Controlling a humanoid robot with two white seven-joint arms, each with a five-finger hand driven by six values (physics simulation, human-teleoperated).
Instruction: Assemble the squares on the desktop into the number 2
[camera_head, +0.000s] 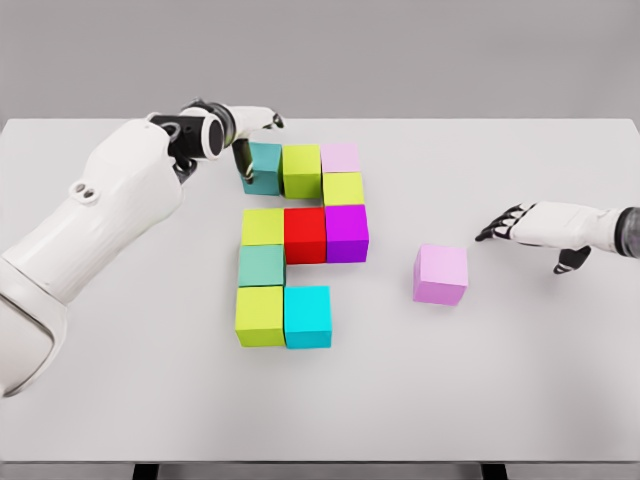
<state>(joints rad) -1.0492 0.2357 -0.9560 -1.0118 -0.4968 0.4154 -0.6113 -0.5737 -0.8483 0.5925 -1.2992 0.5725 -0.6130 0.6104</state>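
Note:
Coloured cubes sit in a block pattern on the white table (120, 400). The top row holds a teal cube (265, 166), a lime cube (301, 169) and a pale pink cube (340, 157). A lime cube (343, 188) and a purple cube (346, 232) run down the right side. The middle row continues left with a red cube (305, 234) and a lime cube (263, 227). Below come a teal cube (261, 265), a lime cube (259, 315) and a cyan cube (307, 316). A pink cube (441, 273) lies apart at the right. My left hand (245, 150) touches the top teal cube's left side, fingers spread. My right hand (510, 224) hovers open, right of the pink cube.
The table's far edge runs just behind the top row of cubes. The left forearm (110, 200) crosses the table's left part.

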